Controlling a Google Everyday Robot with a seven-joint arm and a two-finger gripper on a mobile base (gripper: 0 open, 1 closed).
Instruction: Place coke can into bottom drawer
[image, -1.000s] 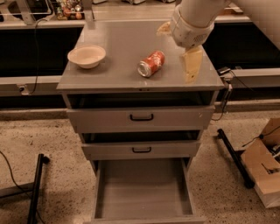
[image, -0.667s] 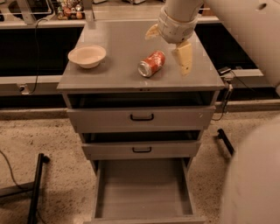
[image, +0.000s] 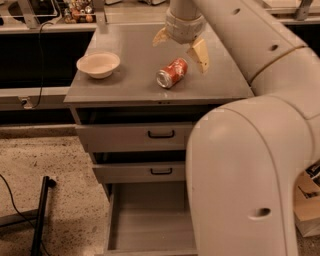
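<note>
The coke can (image: 171, 73) lies on its side on the grey cabinet top (image: 125, 85), silver end toward the front left. My gripper (image: 181, 46) hangs just above and behind the can, open and empty, with one cream finger (image: 199, 55) to the can's right and the other (image: 160, 37) to the upper left. The bottom drawer (image: 150, 220) is pulled open below, its flat grey inside bare; my arm hides its right part.
A cream bowl (image: 98, 65) sits at the left of the cabinet top. The two upper drawers with black handles (image: 161, 134) are slightly open. My big white arm (image: 250, 150) fills the right. A black stand leg (image: 40, 215) is on the floor at left.
My gripper has moved left and back, from the can's right side to just above and behind it. The arm now fills much more of the right side. The can has not moved.
</note>
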